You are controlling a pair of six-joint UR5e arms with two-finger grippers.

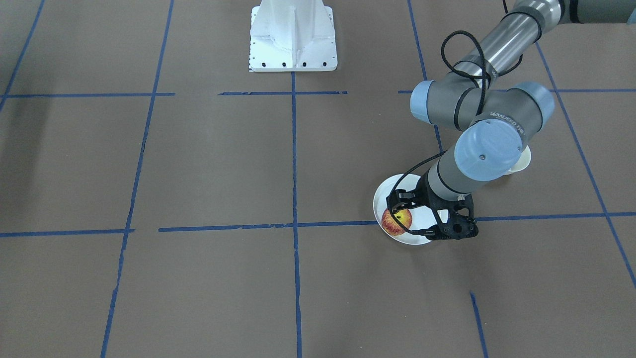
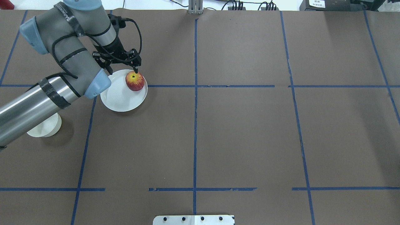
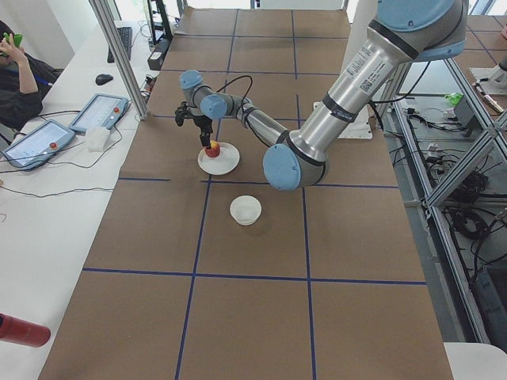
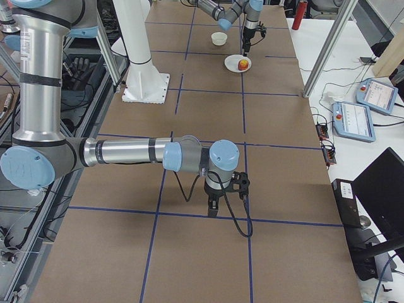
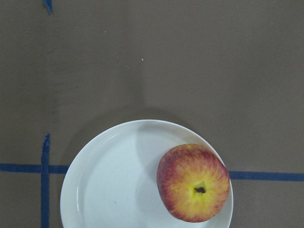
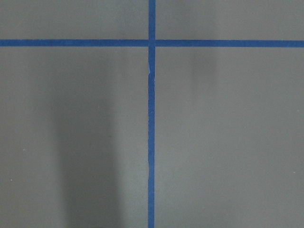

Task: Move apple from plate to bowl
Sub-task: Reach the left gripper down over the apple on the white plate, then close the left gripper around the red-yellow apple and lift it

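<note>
The apple [image 2: 135, 81], red and yellow with its stem dimple up, lies on the right part of the white plate [image 2: 118, 98]. My left gripper [image 2: 122, 69] is open and hovers over the plate's far rim, one fingertip just above the apple's stem side. In the left wrist view the apple [image 5: 194, 183] sits on the plate [image 5: 109, 180]; no fingers show. The white bowl [image 2: 47, 127] stands nearer the robot, partly under my left forearm; it also shows in the front view [image 1: 522, 160]. My right gripper [image 4: 218, 201] shows only in the right side view, high over bare table; it is open.
The table is brown paper with a blue tape grid. The white robot base [image 1: 293, 37] stands at the table's robot-side edge. Tablets [image 3: 36, 141] and an aluminium post [image 3: 119, 55] stand beside the table on the operators' side.
</note>
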